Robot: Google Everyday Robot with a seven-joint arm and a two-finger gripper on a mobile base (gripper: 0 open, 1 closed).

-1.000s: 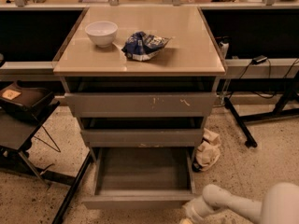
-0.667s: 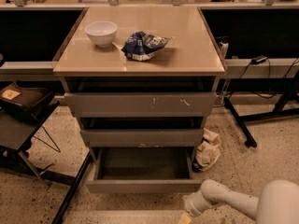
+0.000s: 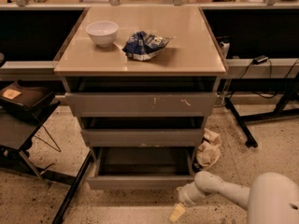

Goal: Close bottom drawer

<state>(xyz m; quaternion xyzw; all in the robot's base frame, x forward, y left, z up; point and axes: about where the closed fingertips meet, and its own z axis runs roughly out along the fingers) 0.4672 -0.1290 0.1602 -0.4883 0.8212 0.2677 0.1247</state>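
Pale-tipped gripper [image 3: 179, 209] on the white arm sits low over the speckled floor, just in front of the right-hand corner of the narrow grey bottom drawer [image 3: 140, 182]; whether it is open or closed I cannot tell, and it appears to hold nothing. Compared with a second ago, the drawer's plain low front panel lies further back toward the cabinet, and less of its shallow grey tray shows beneath the mid-width grey drawer front [image 3: 142, 137] above. Most of that travel comes early; since the last glimpse the panel has crept in only a little more, while the gripper has slid slightly left along the front edge. I judge the push to be working, but the task is unfinished: the panel stands proud of the two fronts above, with a dark strip of tray exposed. The widest grey drawer front with pale scratch marks [image 3: 140, 105] is unchanged – so are the white bowl [image 3: 102, 32] and blue crumpled snack bag [image 3: 145, 45] on the beige cabinet top [image 3: 196, 55] – nothing up there has stirred
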